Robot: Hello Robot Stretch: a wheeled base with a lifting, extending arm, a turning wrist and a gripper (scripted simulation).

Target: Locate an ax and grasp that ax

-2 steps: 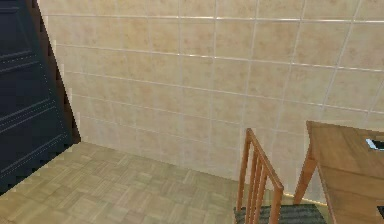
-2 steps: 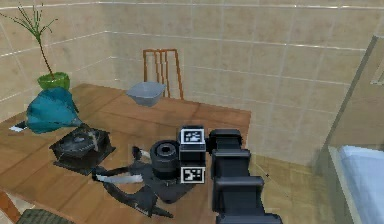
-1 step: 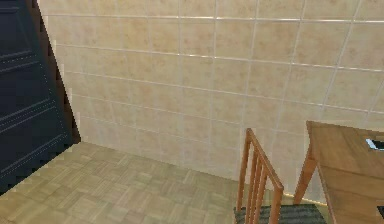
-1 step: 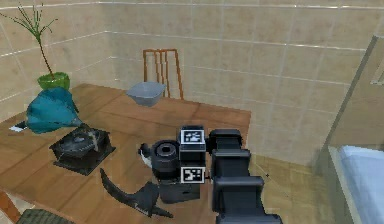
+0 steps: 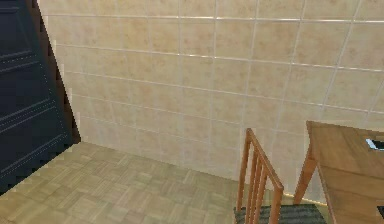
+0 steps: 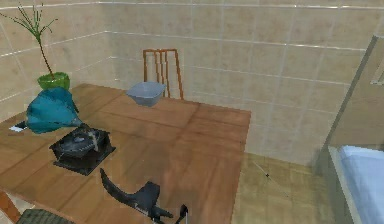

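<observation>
text: none readable | labels, brands, numbers, signs: none legible | dark flat square object (image 6: 82,148) on the brown wooden tabletop (image 6: 200,135): any print too small to tell | small flat item (image 5: 374,144) on that tabletop's edge: markings too small to tell

One brown wooden table (image 6: 200,140) is bearing one grey-blue bowl (image 6: 146,92), one green-potted plant (image 6: 52,80) — two slat-backed wooden chairs (image 6: 163,68) are standing.
</observation>
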